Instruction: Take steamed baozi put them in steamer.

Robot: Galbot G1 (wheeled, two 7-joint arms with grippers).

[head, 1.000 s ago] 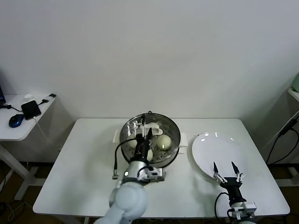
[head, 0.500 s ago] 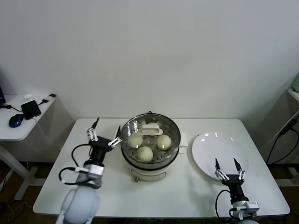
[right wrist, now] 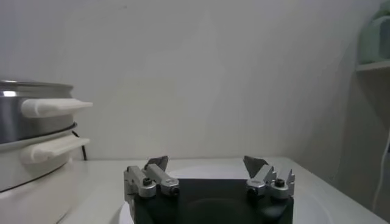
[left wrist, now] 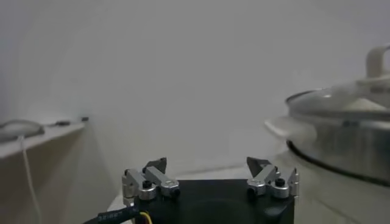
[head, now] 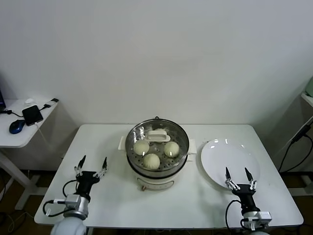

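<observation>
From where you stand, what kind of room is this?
Probably a lab or test room set up as a kitchen: a bare white table with a shiny steel steamer, against a blank wall, beside a desk with a blue computer mouse.

Head high, facing down; wrists low, sharing steamer (head: 156, 147).

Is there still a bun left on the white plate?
No, the white plate lies bare in the head view, while three buns show inside the steamer, under its glass lid.
</observation>
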